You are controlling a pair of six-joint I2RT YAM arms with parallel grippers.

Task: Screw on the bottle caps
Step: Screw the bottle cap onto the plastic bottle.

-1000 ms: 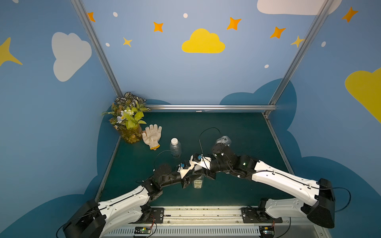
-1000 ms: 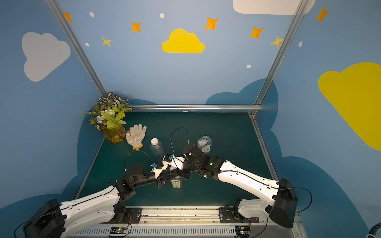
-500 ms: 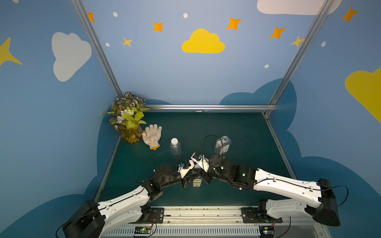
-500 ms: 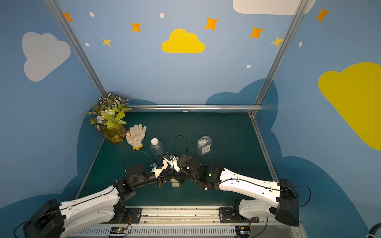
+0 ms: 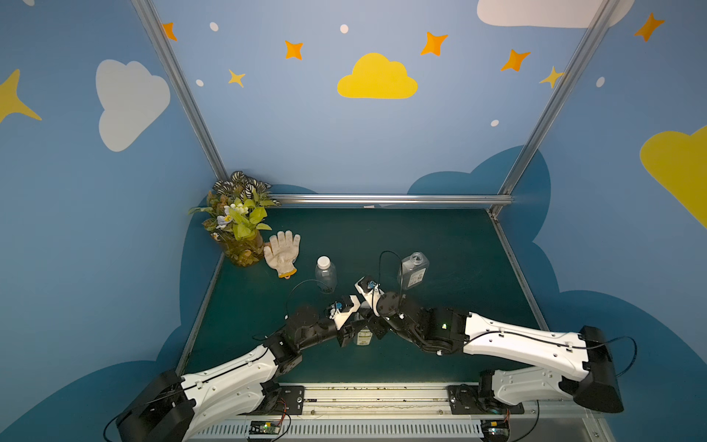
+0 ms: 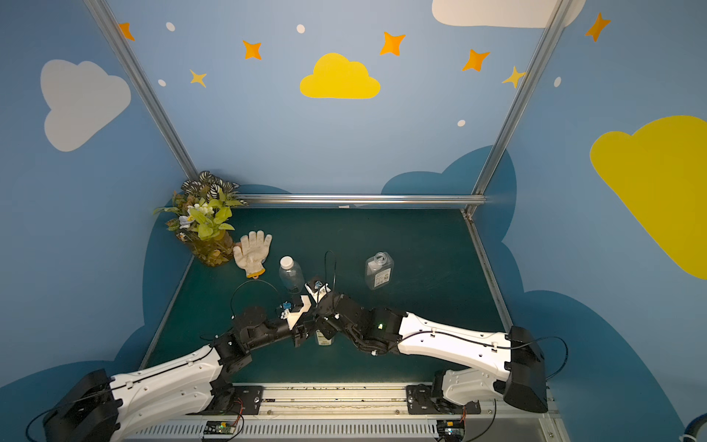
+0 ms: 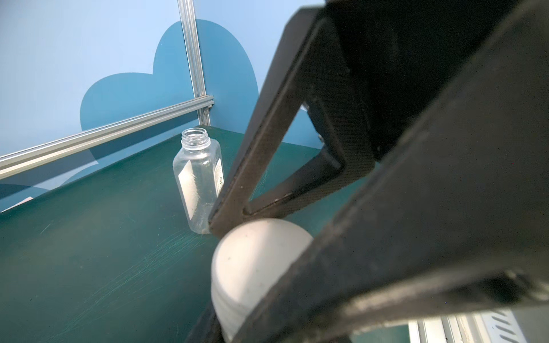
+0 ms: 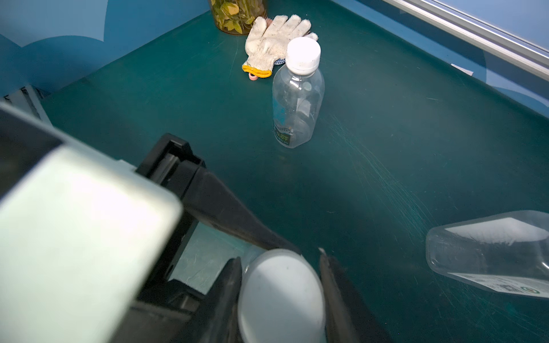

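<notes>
right wrist view: right claw (image 8: 279, 258) pinches the white cap (image 8: 280, 297) atop the slim bottle (image 5: 364, 338) that left claw (image 5: 352, 336) clamps; likely mid-screwing, next a firm twist, bottle steady.

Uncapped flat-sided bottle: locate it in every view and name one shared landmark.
Both top views: uncapped bottle upright, right of the capped bottle.
Left wrist: uncapped bottle upright beyond the held cap, before the corner post.
Right wrist: uncapped bottle cut by the frame edge, apart from the capped bottle.
Shared landmark: back rail.
</notes>
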